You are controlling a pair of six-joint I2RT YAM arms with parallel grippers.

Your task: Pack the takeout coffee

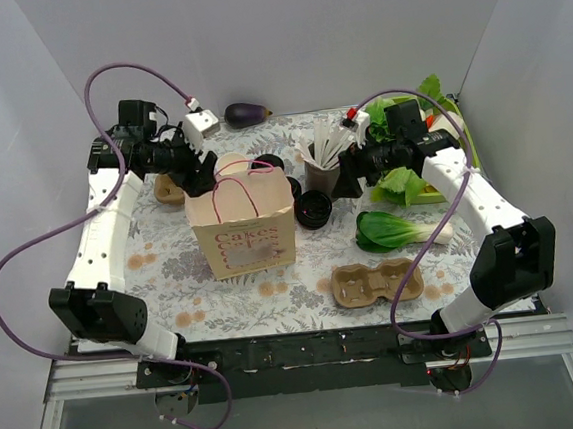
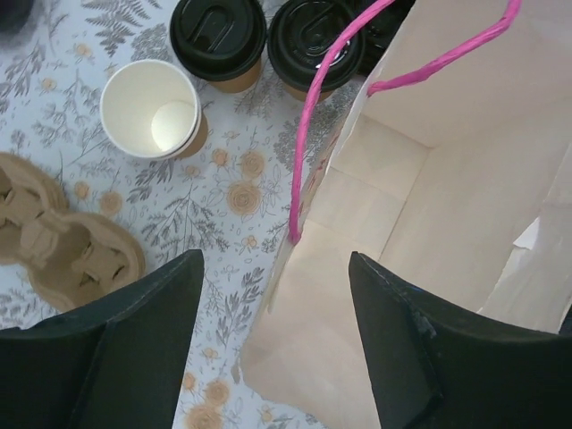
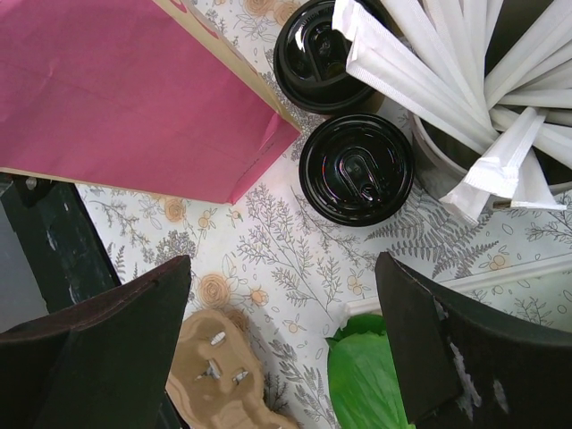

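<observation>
Crowding is the risk: the coffee cup stands on the tabletop between paper bag and cup of sticks, beside a second lidded cup (left jaws and right jaws gape, empty); a wide grasp could topple neighbours.

bag: I see kraft brown, pink handles
lid: black
surface: white, grey ferns, tan flowers

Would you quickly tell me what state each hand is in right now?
Left hand: open, holding nothing, above the edge of the paper bag.
Right hand: open, holding nothing.
</observation>
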